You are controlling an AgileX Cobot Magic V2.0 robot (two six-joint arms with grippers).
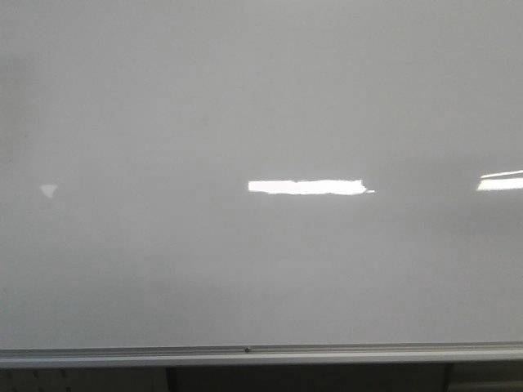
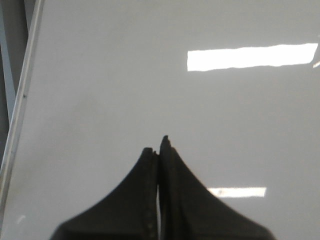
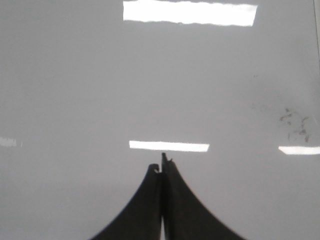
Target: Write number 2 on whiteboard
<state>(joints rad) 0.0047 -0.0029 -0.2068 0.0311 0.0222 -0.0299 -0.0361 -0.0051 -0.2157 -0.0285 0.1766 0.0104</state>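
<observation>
The glossy grey-white whiteboard [image 1: 245, 106] fills the front view, with its silver rail [image 1: 122, 356] along the lower edge. No digit 2 shows on it in any view. No gripper shows in the front view. In the left wrist view my left gripper [image 2: 159, 146] is shut and empty, its black fingers pressed together over the board [image 2: 100, 75]. In the right wrist view my right gripper [image 3: 162, 164] is shut and empty over the board [image 3: 75, 75]. Faint dark smudges [image 3: 295, 124] mark the board there.
Bright white light reflections lie on the board [image 1: 306, 187], [image 2: 250, 56], [image 3: 189, 12]. The board's metal frame edge [image 2: 22, 95] runs along one side of the left wrist view. Below the rail a dark strip [image 1: 310, 379] shows.
</observation>
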